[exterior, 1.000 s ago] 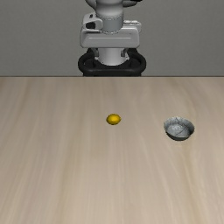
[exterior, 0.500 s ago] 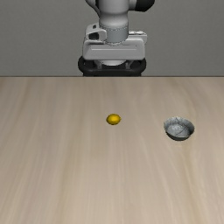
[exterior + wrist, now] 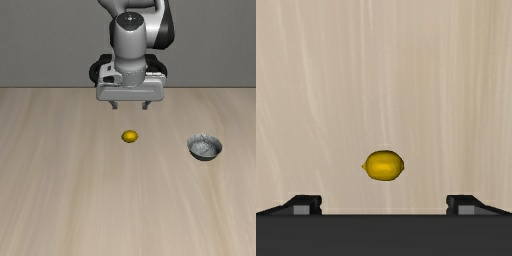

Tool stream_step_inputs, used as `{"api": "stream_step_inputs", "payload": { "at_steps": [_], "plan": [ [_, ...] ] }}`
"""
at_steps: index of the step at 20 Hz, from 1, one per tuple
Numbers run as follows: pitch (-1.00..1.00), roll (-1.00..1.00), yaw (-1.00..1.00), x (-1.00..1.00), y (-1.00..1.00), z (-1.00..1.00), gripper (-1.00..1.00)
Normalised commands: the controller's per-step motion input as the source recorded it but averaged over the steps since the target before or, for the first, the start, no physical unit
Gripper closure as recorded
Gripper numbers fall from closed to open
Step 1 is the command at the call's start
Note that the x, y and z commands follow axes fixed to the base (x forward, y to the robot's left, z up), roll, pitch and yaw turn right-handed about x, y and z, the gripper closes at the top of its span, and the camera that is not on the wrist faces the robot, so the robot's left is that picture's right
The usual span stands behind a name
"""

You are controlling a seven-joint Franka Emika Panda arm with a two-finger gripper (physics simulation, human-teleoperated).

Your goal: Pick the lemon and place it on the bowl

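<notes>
**Lemon on the worktop under an open gripper**

The lemon (image 3: 129,136) lies on the pale wooden worktop (image 3: 60,185), free of any contact with the gripper (image 3: 132,103), which hangs above it in the air. In the wrist view the lemon (image 3: 384,165) sits just ahead of the gripper (image 3: 384,205), centred on the gap between its two fingertips (image 3: 303,203). The fingers stand wide apart, with nothing held between them. The small grey metal bowl (image 3: 204,148) rests on the worktop off to the exterior view's right of the gripper, well apart from the lemon. In the exterior view the arm leans forward from its base, with the gripper pointing straight down.
</notes>
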Motion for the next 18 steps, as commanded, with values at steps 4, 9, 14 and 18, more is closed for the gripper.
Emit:
{"api": "stream_step_inputs", "payload": {
  "at_steps": [4,9,14,18],
  "plan": [
    [0.0,0.0,0.0,0.0,0.0,-1.0,-1.0],
    [0.0,0.0,0.0,0.0,0.0,-1.0,-1.0],
    [0.0,0.0,0.0,-0.2,0.0,-0.2,1.0],
    [0.0,0.0,0.0,0.0,0.0,0.0,1.0]
  ]
}}
